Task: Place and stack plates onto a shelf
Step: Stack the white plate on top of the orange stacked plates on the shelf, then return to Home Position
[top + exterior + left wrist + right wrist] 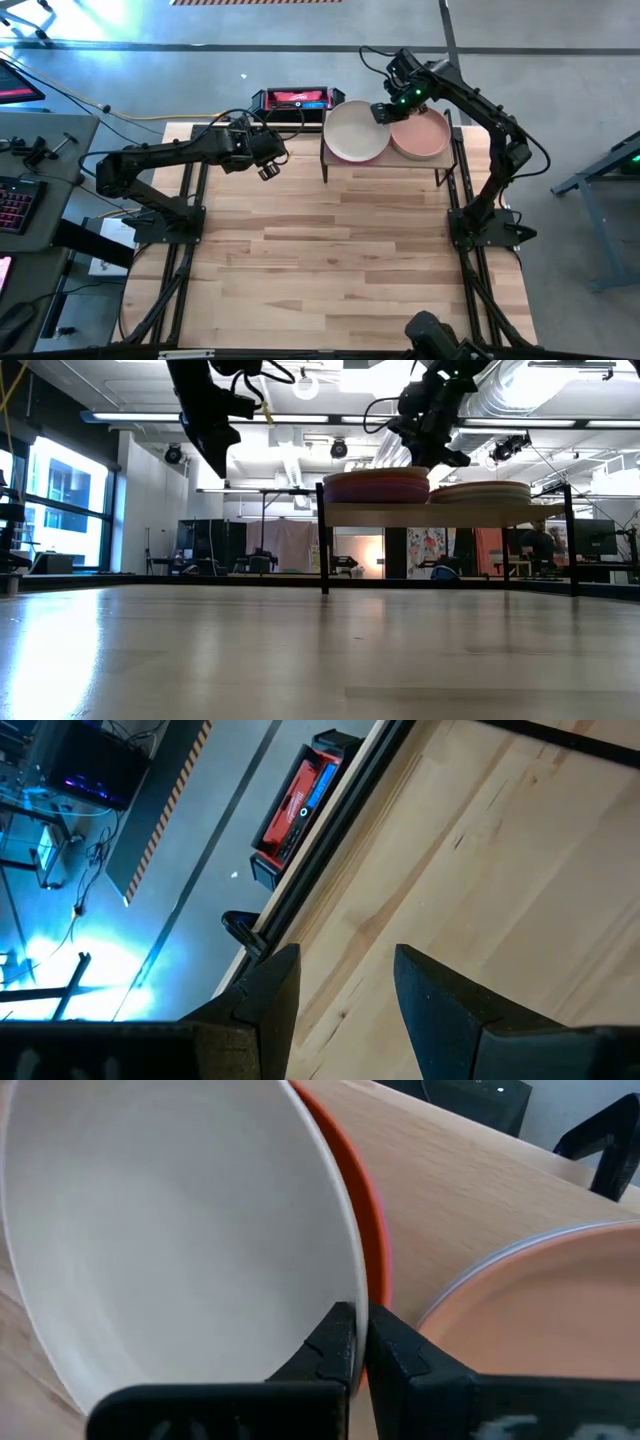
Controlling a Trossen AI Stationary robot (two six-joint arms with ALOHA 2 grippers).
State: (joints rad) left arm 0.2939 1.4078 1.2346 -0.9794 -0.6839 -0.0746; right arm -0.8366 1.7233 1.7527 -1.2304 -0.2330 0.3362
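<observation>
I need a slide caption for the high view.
Right gripper pinches the cream plate on the shelf.

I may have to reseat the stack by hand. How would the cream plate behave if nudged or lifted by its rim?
The cream plate looks rigid and thin-walled, so it should lift without flexing. Its matte face suggests fair grip, yet the right gripper pinches only the rim, so it may pivot. Sitting atop other plates on the shelf, a sideways nudge would probably slide it, not tip it.
</observation>
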